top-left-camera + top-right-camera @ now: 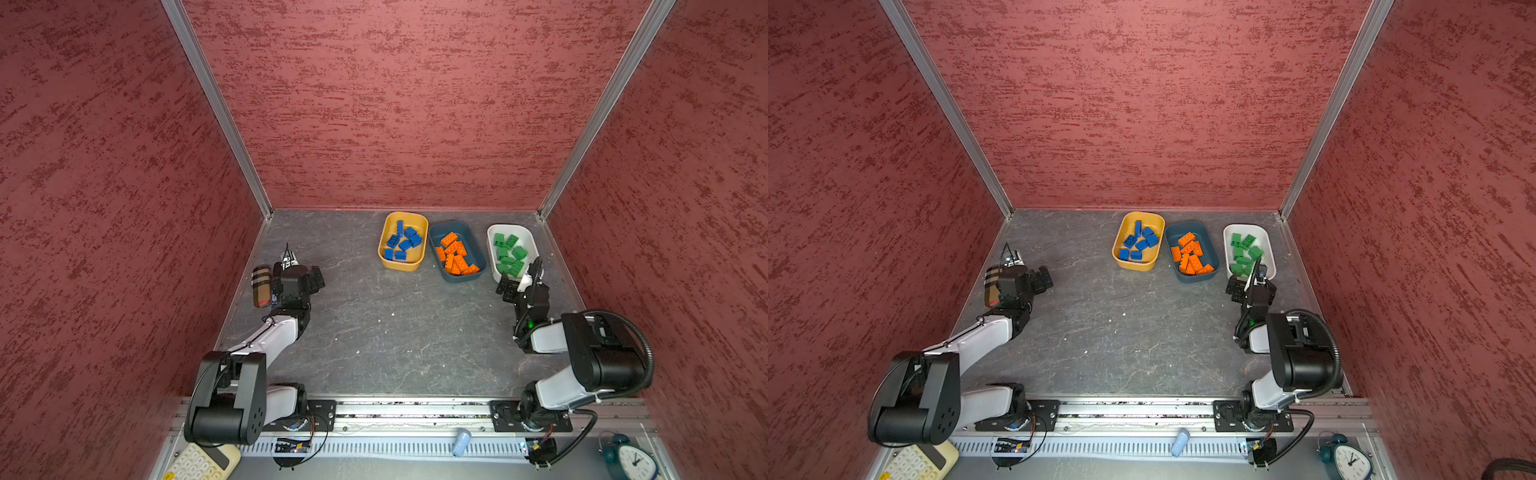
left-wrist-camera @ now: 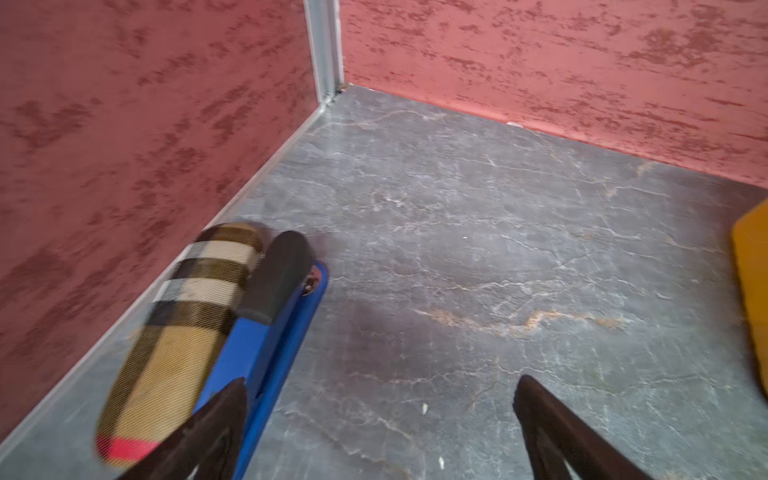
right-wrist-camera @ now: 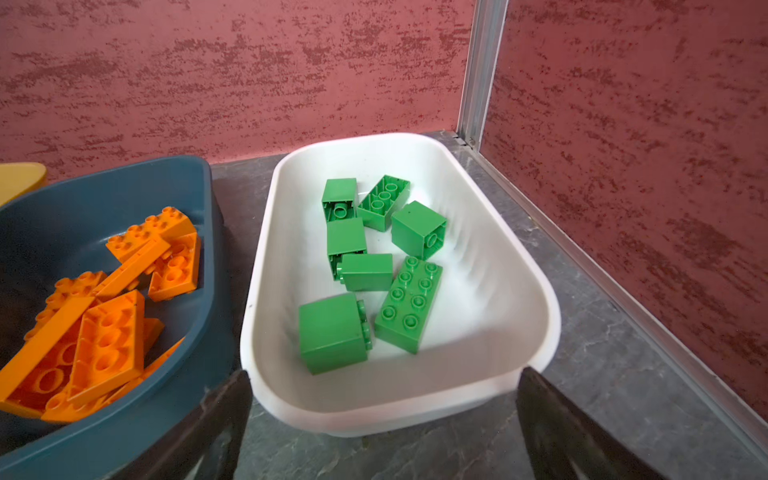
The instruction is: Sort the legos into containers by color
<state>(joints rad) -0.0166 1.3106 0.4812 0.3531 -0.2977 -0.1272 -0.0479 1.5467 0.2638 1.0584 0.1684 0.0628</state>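
Three containers stand in a row at the back of the table. In both top views the yellow container [image 1: 382, 245] [image 1: 1118, 245] holds blue legos [image 1: 403, 243], the teal container [image 1: 478, 249] [image 3: 208, 249] holds orange legos [image 1: 456, 257] [image 3: 104, 332], and the white container [image 1: 525, 237] [image 3: 519, 266] holds green legos [image 1: 510, 253] [image 3: 374, 270]. My right gripper [image 1: 509, 286] [image 3: 385, 372] is open and empty, just in front of the white container's near rim. My left gripper [image 1: 318, 277] [image 2: 382, 380] is open over bare table at the left, with nothing between its fingers.
A plaid case [image 1: 261, 286] [image 2: 178, 332] and a blue tool with a black handle [image 2: 282, 316] lie against the left wall beside my left gripper. Red walls close in three sides. A calculator [image 1: 199, 461], a pale blue cylinder [image 1: 461, 442] and a clock [image 1: 631, 457] lie beyond the front rail.
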